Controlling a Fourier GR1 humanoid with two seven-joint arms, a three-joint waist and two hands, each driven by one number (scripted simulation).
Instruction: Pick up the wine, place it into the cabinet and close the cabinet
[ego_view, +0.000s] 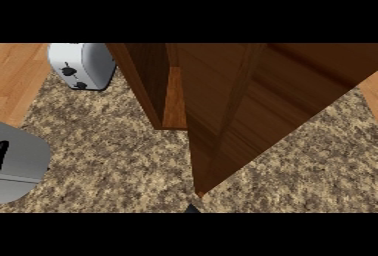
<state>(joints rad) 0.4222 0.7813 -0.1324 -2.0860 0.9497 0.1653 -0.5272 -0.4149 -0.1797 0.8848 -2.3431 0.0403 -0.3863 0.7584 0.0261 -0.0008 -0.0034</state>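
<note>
Speckled tan-brown granite counter (111, 165) fills most of the head view. Light wood floor (18, 75) shows at upper left, and a sliver of it at the right edge. White toaster (83, 64) sits at top left on the counter, with dark knobs on its front.

Cabinet (144, 75) is dark red-brown wood with visible grain, top centre. Its left side panel runs down at a slant, and a lighter orange-brown strip of the inside shows just right of that panel. The door (273, 95) is open and swung out toward the cam. It's a big panel covering centre and right of the view, tapering to a corner low at centre.

Wine: can't see it anywhere. The door hides nearly all of the cabinet interior, so can't tell if the bottle is inside.

Grey appliance (18, 167) is a rounded shape at the left edge, mid-low, on the counter and well apart from the door. The left hand is out of frame.

Small dark bit at the bottom edge, just below the door's low corner, is prob. the right hand (192, 209). Too little shows, so can't tell its finger state or whether it touches the door. Wine pos. vs fingers can't be told either.
</note>
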